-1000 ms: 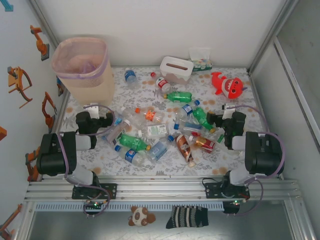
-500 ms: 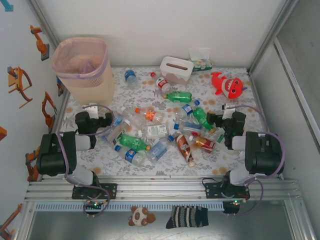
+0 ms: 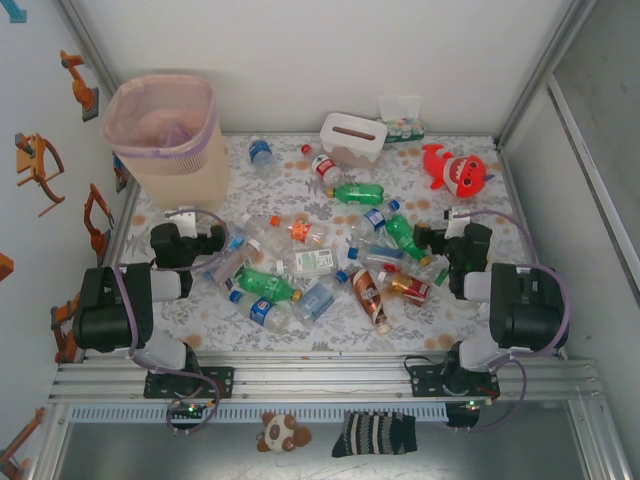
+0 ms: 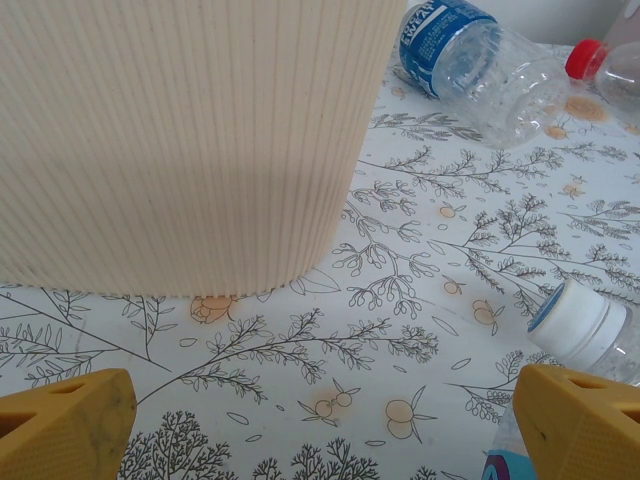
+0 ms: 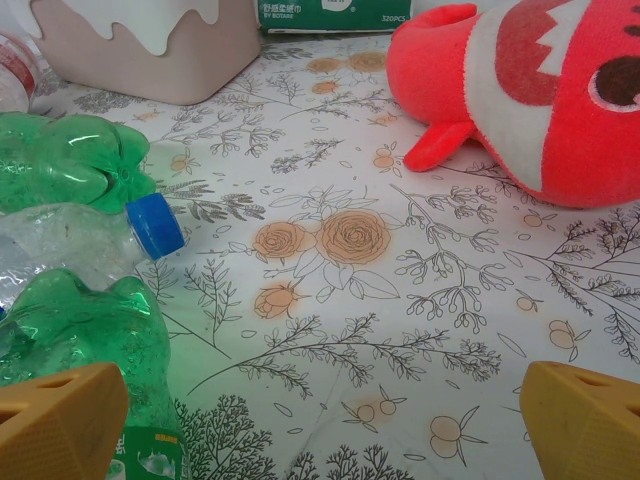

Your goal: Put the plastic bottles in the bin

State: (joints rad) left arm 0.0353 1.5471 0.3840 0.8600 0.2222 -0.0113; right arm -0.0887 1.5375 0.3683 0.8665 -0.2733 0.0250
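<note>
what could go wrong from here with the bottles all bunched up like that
1. The plastic bottles lie crowded and touching mid-table; closing on one may well roll its neighbours or pinch two.
2. The bin is tall and close in front of the open left gripper; a low carry could knock its wall.
3. The shark plush lies near the open right gripper; a stray grab might take it.
</note>
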